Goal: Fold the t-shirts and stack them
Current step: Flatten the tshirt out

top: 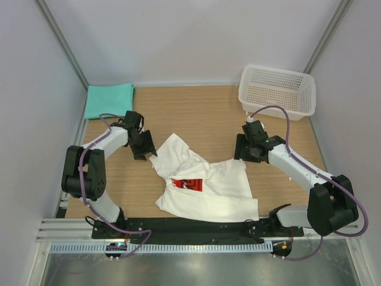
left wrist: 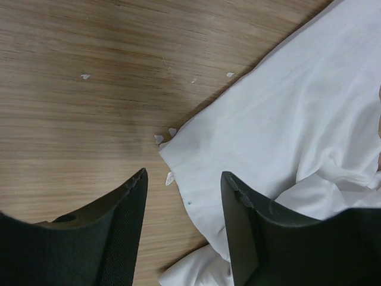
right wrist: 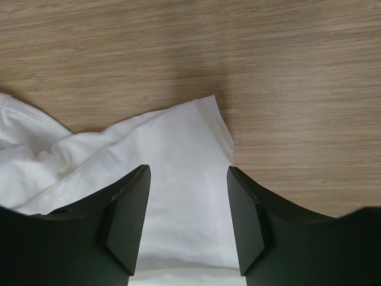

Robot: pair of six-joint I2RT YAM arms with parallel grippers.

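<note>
Progress looks about half made, as far as you can judge from here. The teal shirt [top: 109,99] lies flat in a neat rectangle at 10 o'clock on the worktop [top: 196,113], against the far left corner, and reads as already folded. The white shirt [top: 208,190] is your open job. It sits rumpled at the centre, drifting toward 6 o'clock, with its red print [top: 188,184] face up and creases running through the body. The two shirts lie well apart, so nothing is stacked yet. The basket [top: 275,102] at 1 o'clock seems to hold nothing.

Your left pincer [left wrist: 184,179] hangs low over the white shirt's 10 o'clock edge. Its jaws stand partly apart with nothing clamped. Bare wood and the cloth's edge show in the gap, and one finger [left wrist: 238,214] sits over the fabric. Your right pincer [right wrist: 189,173] is at the shirt's 2 o'clock corner, also partly parted and holding nothing. The cloth lies on the worktop beneath the gap, and its hemmed edge ends just past the fingertips.

What remains is most of the handling. You need a grip at both of those points, then the white shirt has to be spread flat, folded down to a rectangle like the teal one, and brought together with it into one pile. Whether either pincer is low enough to catch a single layer, you cannot tell from these views.
</note>
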